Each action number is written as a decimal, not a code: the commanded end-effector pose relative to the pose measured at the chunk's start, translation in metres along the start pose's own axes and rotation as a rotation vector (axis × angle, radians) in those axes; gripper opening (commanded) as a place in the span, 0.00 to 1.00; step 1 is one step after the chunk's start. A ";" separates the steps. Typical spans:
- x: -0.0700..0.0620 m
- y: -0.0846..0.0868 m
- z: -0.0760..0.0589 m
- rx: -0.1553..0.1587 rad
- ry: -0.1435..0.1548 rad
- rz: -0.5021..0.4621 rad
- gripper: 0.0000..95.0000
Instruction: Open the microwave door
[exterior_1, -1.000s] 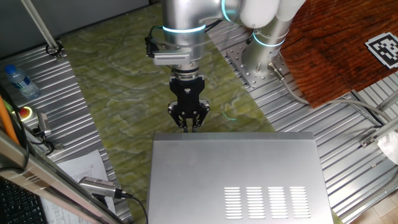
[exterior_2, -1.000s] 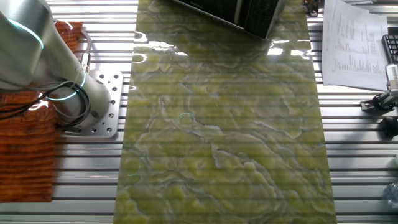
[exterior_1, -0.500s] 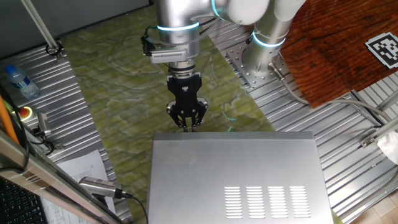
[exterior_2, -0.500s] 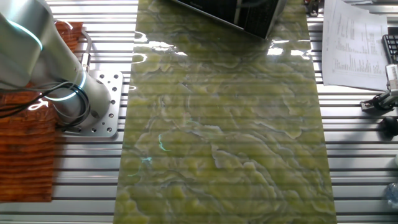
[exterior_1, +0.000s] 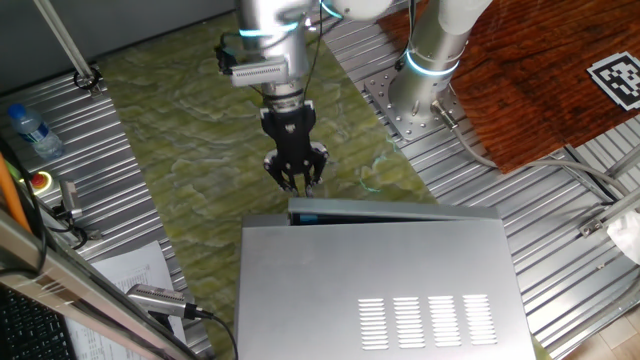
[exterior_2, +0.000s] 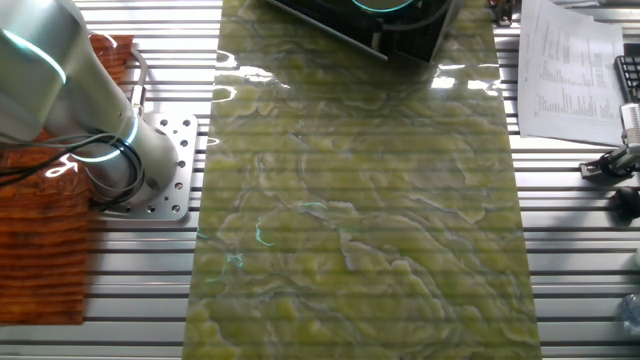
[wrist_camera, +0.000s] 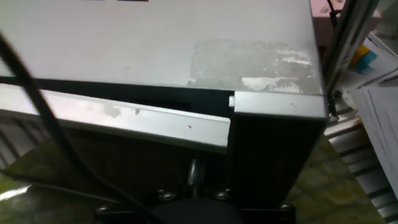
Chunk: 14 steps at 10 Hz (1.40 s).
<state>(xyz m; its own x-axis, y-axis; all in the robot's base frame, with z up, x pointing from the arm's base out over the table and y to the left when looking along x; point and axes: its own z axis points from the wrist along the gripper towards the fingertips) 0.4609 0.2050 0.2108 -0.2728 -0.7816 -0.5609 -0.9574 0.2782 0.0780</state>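
the microwave (exterior_1: 375, 285) fills the lower half of one fixed view, a silver-grey box whose flat top carries four blocks of vent slots toward 5 o'clock. along its far edge the microwave door (exterior_1: 390, 211) stands a little ajar, seen edge-on as a thin silver strip with a dark, bluish inner face showing beneath it; the gap is widest at the strip's left end, at about 11 o'clock from the box's centre. the claw (exterior_1: 297, 183) hangs from the arm (exterior_1: 268, 40) just beyond that left end, pointing down, its dark fingers drawn close together at the door's edge (whether they actually pinch the door or only sit beside it cannot be told from here). in the hand view the door (wrist_camera: 118, 118) runs as a bright silver band from 9 o'clock toward the centre, parted from the pale top of the box (wrist_camera: 161, 43) by a dark slit, with a dark side panel at 4 o'clock. the other fixed view shows only a dark corner of the box (exterior_2: 400, 25) at 12 o'clock on the green marbled mat (exterior_2: 360, 200) covering the ribbed metal surface (exterior_2: 580, 260). a water bottle (exterior_1: 30, 130) lies at 9 o'clock.
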 end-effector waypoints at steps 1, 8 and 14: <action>-0.003 0.002 -0.018 0.116 0.211 0.062 1.00; 0.009 0.003 -0.050 0.167 0.315 0.112 1.00; -0.004 -0.007 -0.061 0.205 0.356 0.255 0.00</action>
<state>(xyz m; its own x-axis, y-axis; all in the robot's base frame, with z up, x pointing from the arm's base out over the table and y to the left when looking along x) 0.4612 0.1715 0.2639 -0.5437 -0.8077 -0.2283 -0.8286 0.5597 -0.0070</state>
